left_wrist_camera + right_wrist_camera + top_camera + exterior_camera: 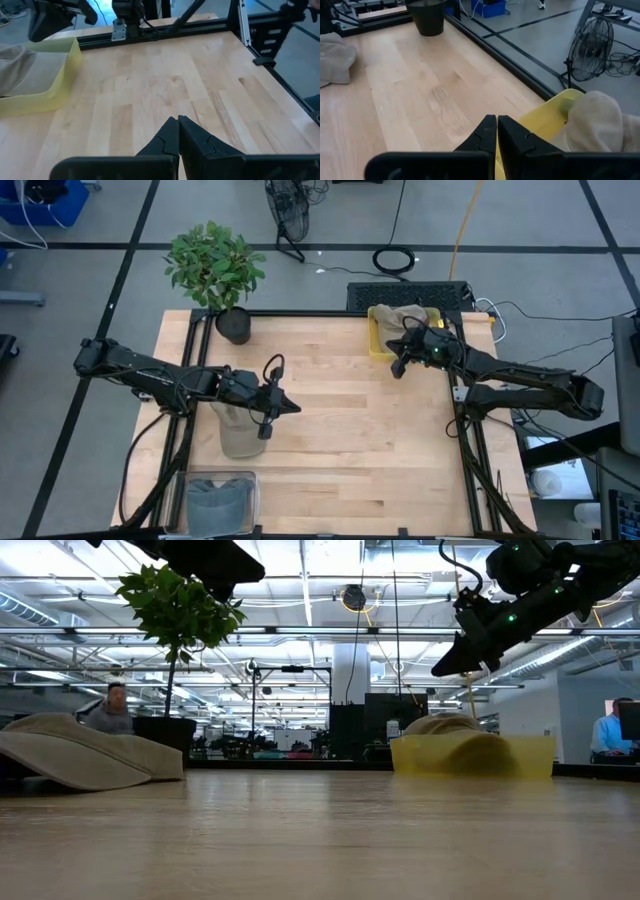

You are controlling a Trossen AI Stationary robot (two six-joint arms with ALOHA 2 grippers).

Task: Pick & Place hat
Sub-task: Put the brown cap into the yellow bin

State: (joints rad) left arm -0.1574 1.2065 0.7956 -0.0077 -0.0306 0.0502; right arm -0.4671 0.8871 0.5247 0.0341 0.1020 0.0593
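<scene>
A: Starting at the left, what have we got?

B: Near left corner of the counter [340,440], a clear bin [218,498] with something grey in it. Just beyond it a beige hat [238,430] lies flat on the wood, under my left arm. Far left, a potted plant [218,275].

A: And your left tool?

B: My left tool [293,408] hangs above the counter just right of that hat, fingers pressed together, nothing between them. Bare wood below it in the wrist view.

A: Moving right?

B: Open counter across the middle. Then the yellow tray [380,340] at the far right, with a second beige hat [595,122] sitting inside it.

A: Your right tool?

B: My right tool [398,367] is raised above the tray's near left corner, tips closed tight, empty. From table height it floats well above the tray rim. People are in the room beyond.
</scene>
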